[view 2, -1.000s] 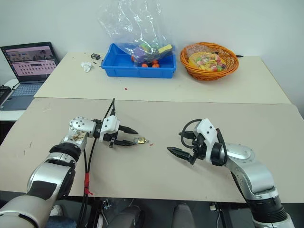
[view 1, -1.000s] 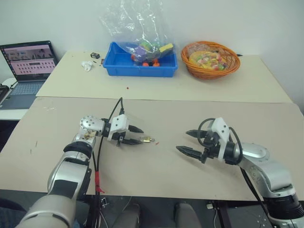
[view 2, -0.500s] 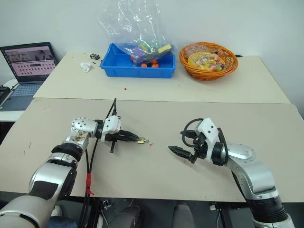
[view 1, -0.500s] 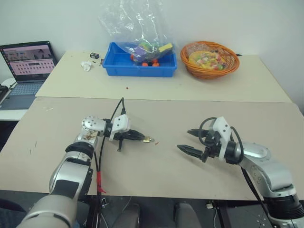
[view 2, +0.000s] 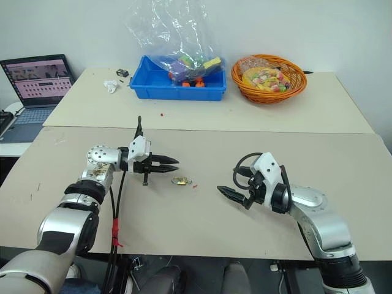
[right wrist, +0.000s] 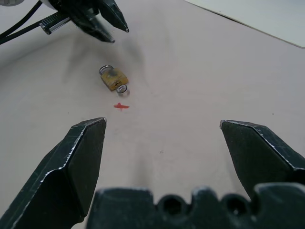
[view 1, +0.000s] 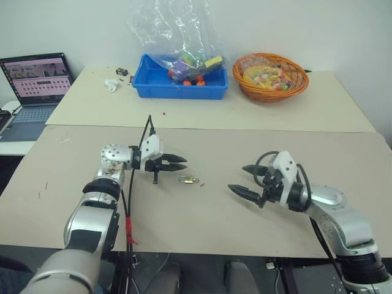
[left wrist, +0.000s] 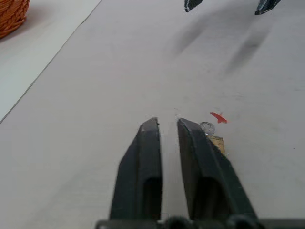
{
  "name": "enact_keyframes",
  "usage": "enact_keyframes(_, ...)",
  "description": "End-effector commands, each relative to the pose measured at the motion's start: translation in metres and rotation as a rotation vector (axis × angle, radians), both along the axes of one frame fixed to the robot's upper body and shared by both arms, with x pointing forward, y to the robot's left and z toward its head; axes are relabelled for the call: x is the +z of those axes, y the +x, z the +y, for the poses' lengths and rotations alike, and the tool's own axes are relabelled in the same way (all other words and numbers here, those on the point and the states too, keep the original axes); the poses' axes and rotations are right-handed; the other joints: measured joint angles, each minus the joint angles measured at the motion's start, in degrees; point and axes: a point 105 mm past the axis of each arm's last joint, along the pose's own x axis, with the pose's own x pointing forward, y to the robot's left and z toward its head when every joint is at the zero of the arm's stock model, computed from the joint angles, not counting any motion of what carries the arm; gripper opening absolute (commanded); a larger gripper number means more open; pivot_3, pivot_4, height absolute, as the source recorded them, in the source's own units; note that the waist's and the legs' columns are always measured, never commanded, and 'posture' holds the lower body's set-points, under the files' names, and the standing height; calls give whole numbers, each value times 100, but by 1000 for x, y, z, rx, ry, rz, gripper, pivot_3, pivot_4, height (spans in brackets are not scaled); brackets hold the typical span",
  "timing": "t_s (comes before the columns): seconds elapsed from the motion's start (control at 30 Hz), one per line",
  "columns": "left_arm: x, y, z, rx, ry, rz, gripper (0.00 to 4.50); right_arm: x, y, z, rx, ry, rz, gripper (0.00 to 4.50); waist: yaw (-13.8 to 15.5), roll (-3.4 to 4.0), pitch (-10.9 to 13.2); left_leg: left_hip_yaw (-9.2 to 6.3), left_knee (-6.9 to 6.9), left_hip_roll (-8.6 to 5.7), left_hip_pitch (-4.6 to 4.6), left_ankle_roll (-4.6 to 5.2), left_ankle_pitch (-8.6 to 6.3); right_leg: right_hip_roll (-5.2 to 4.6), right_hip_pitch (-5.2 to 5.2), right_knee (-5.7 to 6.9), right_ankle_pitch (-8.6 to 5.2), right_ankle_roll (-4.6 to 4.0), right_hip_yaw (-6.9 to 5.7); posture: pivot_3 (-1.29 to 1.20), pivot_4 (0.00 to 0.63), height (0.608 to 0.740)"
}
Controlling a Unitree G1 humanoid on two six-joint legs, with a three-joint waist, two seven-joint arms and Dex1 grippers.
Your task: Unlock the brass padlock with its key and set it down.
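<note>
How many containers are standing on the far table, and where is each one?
2. The blue bin stands near the middle of the far table, with a clear plastic bag in it. The orange basket stands beside it, to the right.

You see the small yellow brass padlock [right wrist: 114, 79] with dull, scuffed metal, lying on the smooth matt beige table [view 1: 202, 226].

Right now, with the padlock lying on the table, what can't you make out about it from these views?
- Brass padlock shackle, right wrist view: too small to tell latched from sprung.
- Key: a small ring touches the body; no blade can be made out.
- Left wrist view: the left gripper finger covers most of the padlock.
</note>
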Motion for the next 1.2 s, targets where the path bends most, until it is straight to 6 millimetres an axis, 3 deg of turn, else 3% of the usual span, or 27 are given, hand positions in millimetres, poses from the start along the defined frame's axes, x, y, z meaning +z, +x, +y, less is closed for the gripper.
enact_keyframes(0.03, 3, -1, 3, -28, 59, -60, 2647, 10, 1, 3, 1, 12, -58, 4500, 1, 0, 0, 0, 1, 0, -1, 0, 0, 0, -1, 0, 0, 0, 0, 0, 150, 740)
enact_keyframes(0.1, 0, -3, 4, -47, 90, -59, 3369, 9, 0, 4, -2, 14, -58, 4500, 0, 0, 0, 0, 3, 0, -2, 0, 0, 0, 0, 1, 1, 0, 0, 0, 150, 740)
enact_keyframes(0.37, -14, -10, -7, -107, 133, -37, 3369, 7, -3, 6, -17, 29, -57, 4500, 3, 0, 0, 0, 6, -3, -3, 1, 0, 0, 1, 5, 2, 1, 0, 0, 150, 740)
enact_keyframes(0.63, -32, -3, -24, -43, 168, 25, 3369, 13, -6, 7, -22, 58, -70, 4500, 8, 0, -1, 0, 19, -4, -3, 2, -1, -1, 1, 30, 3, 3, 1, 0, 150, 740)
enact_keyframes(1.2, -45, -2, -2, 19, 255, 150, 3369, 20, -5, 6, -46, 84, -96, 4500, -44, -1, -3, 9, 34, 2, 36, -5, 4, 8, 12, 54, 3, 3, 17, 0, 150, 740)
